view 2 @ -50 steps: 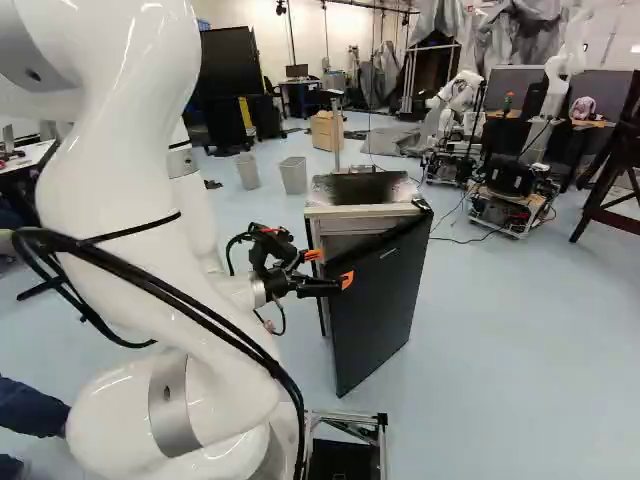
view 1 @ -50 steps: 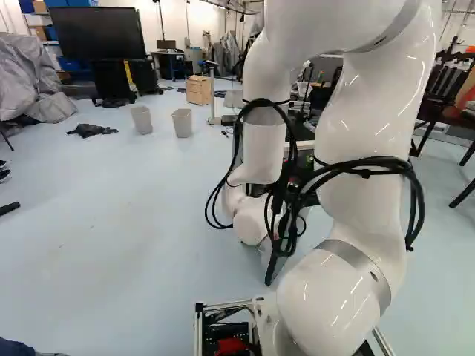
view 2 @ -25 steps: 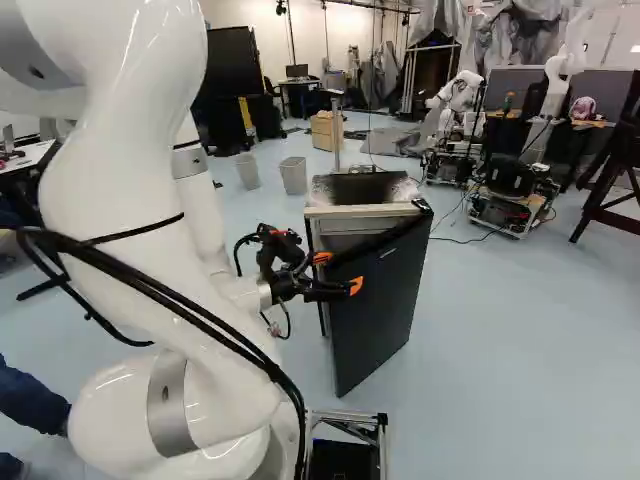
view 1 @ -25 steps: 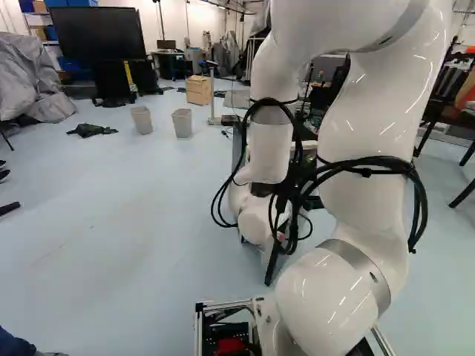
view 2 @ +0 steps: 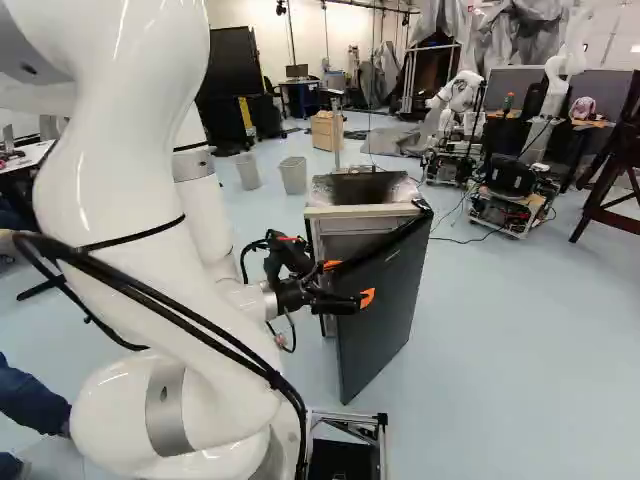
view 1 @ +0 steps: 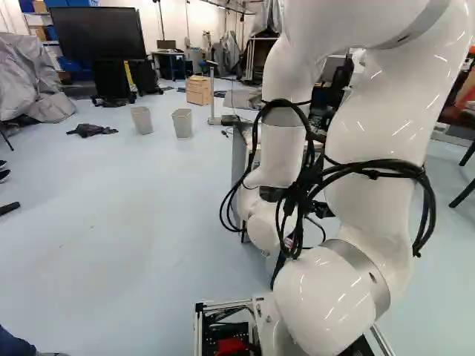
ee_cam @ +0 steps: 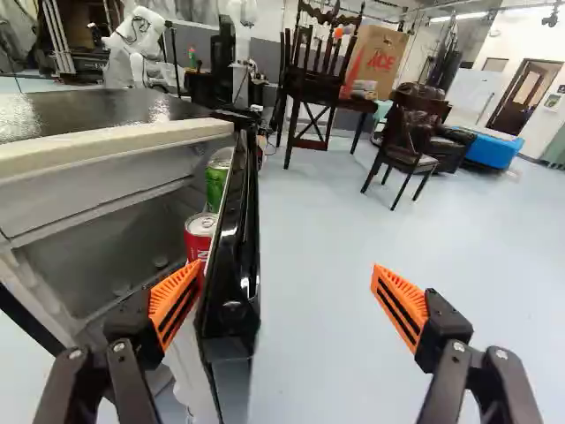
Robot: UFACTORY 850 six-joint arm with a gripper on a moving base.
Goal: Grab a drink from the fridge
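Gripper (view 2: 349, 281) spread wide astride open fridge door (view 2: 380, 315); red can (ee_cam: 199, 237) just beyond fridge-side finger.
Green can (ee_cam: 217, 182) behind red, both along door's inner side; door edge between fingers, nearer fridge-side one, wide gap to outer finger over floor (ee_cam: 322, 300). Wrist view shows cans, base views don't; right base view shows door's outer face.

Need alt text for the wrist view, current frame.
Open pincer straddling the edge of an open fridge door, one orange-padded finger on each side. A red can and a green can stand inside the door; dark chairs beyond.
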